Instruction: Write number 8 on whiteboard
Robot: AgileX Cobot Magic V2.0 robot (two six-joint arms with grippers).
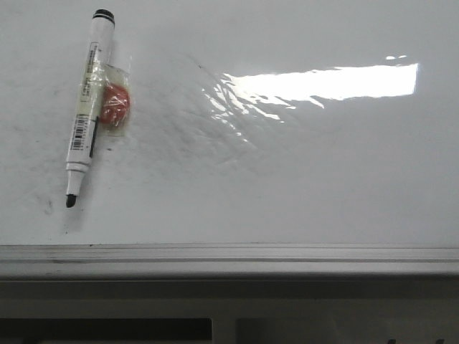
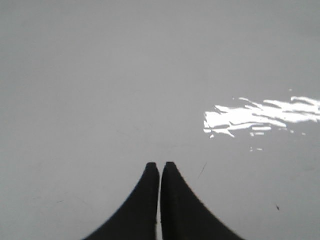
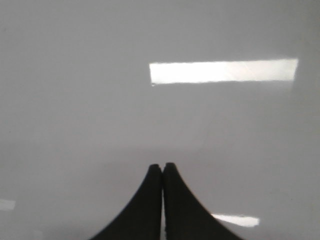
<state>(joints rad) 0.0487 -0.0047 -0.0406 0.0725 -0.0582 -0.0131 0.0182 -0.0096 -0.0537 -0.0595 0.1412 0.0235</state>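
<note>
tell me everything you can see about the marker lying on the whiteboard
The marker is a white-barrelled pen with a black end cap at its far end and an uncapped dark tip pointing toward the near edge rail. A printed label with a barcode runs along the barrel. It lies flat and tilted on the left part of the whiteboard, with clear tape over it and an orange-red piece against its right side. Neither gripper touches it.

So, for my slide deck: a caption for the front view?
Uncapped marker with an orange tag lying on a blank whiteboard, no 8 drawn.
</note>
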